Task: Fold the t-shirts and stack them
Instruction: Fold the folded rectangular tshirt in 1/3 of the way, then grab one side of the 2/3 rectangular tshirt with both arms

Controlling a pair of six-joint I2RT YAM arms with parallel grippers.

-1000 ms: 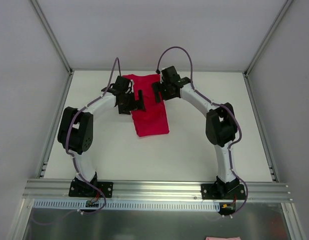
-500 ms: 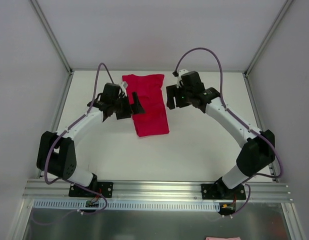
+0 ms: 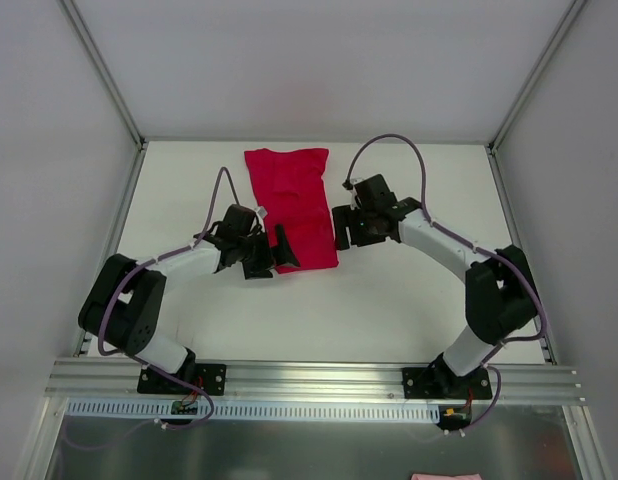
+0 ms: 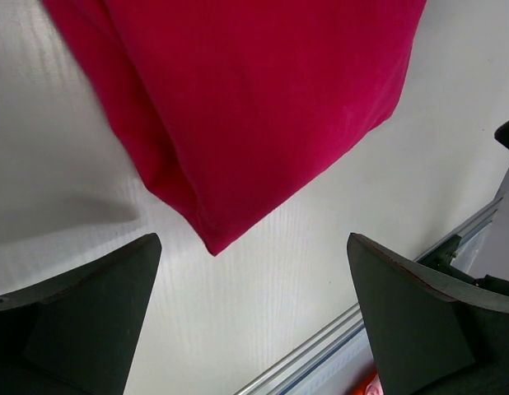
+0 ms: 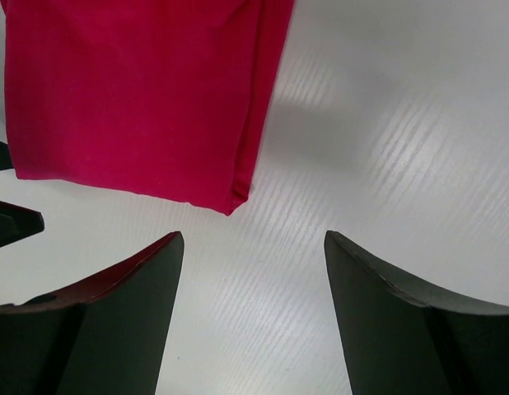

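White table (image 3: 409, 300) carries our folded red t-shirt (image 3: 292, 205); our left gripper (image 3: 273, 257) and right gripper (image 3: 340, 228) flank its near end, both spread wide, empty.

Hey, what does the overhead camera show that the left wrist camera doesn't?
Only overhead: the whole folded t-shirt, far end included, plus the left arm and right arm. Only the left wrist: the layered fold at the shirt's near corner, close up. Both: the red shirt flat on the white table, and the left gripper open, holding nothing.
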